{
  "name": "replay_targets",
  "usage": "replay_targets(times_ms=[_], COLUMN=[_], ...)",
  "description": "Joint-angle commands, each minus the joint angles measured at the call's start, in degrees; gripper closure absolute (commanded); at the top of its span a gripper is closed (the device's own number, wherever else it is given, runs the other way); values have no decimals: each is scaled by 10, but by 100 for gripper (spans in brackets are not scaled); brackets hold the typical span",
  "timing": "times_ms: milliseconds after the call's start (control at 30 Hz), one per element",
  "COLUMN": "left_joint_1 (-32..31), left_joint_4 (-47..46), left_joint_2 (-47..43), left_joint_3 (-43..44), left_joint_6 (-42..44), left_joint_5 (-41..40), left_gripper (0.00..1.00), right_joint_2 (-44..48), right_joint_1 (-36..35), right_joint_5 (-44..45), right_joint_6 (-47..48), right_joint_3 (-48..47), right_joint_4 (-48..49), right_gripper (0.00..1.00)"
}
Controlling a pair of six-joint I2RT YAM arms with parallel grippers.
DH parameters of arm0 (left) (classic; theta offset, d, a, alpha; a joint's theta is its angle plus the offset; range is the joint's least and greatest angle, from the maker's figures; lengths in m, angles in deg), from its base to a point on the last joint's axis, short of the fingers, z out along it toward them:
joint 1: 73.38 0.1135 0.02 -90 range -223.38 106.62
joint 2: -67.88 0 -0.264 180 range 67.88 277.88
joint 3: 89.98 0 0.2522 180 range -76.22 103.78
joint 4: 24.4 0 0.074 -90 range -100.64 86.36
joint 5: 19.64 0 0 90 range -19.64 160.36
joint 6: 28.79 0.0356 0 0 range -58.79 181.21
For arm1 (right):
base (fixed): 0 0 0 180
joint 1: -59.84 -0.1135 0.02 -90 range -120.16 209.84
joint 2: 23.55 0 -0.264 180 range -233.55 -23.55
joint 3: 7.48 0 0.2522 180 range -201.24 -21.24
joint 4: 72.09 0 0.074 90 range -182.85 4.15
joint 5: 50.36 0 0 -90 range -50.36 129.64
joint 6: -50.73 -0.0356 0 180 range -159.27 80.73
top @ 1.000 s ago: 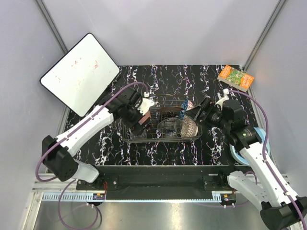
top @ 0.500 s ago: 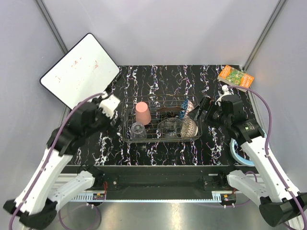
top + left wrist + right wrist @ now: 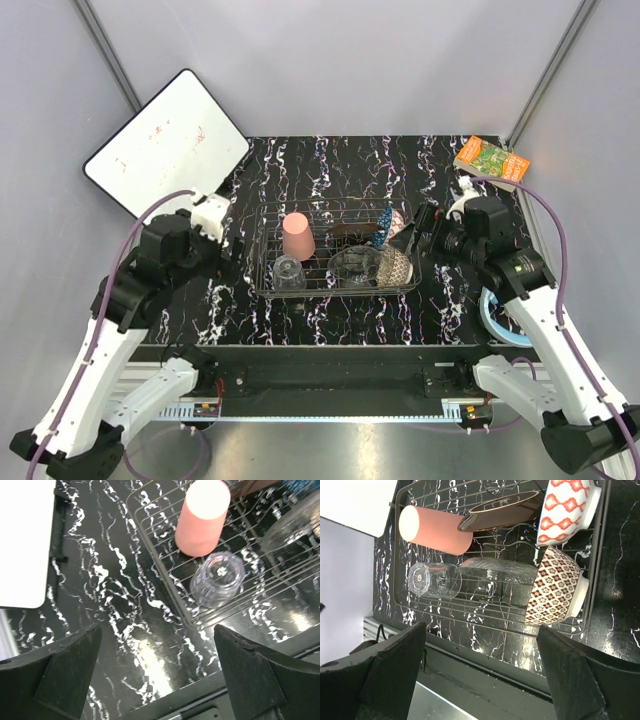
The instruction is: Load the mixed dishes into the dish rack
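Note:
The silver wire dish rack (image 3: 336,292) stands mid-table. In it are the pink cup (image 3: 297,237), upside down, the small clear glass (image 3: 288,272), also upside down, the clear glass bowl (image 3: 352,265), the beige patterned bowl (image 3: 397,266), a dark plate (image 3: 350,231) on edge and a blue-lined bowl (image 3: 385,226). My left gripper (image 3: 230,248) is open and empty, left of the rack; its view shows the cup (image 3: 202,517) and glass (image 3: 218,578). My right gripper (image 3: 415,232) is open and empty at the rack's right end, above the beige bowl (image 3: 555,587) and the orange-patterned bowl (image 3: 567,502).
A white board (image 3: 165,145) leans at the back left. The green-orange book (image 3: 490,160) lies at the back right corner. The blue headphones (image 3: 492,312) lie under my right arm, by the table's right edge.
My left arm has pulled back leftward from the rack's left end, with the pink cup and small glass now showing in the rack. The right arm has barely moved.

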Motion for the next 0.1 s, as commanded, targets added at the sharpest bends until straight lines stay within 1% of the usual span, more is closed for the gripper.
replay_targets(times_ms=[0,67], left_joint_1=[23,30], left_joint_4=[-43,-52], left_joint_2=[17,27], left_joint_3=[36,39], left_joint_6=[-34,-34], left_joint_5=[44,48], left_gripper=[1,1], right_joint_2=[8,3], right_joint_1=[-8,-7], right_joint_5=[-17,-16], right_joint_6=[31,36], right_joint_3=[-9,-12], right_joint_4=[14,16], right_gripper=[0,0])
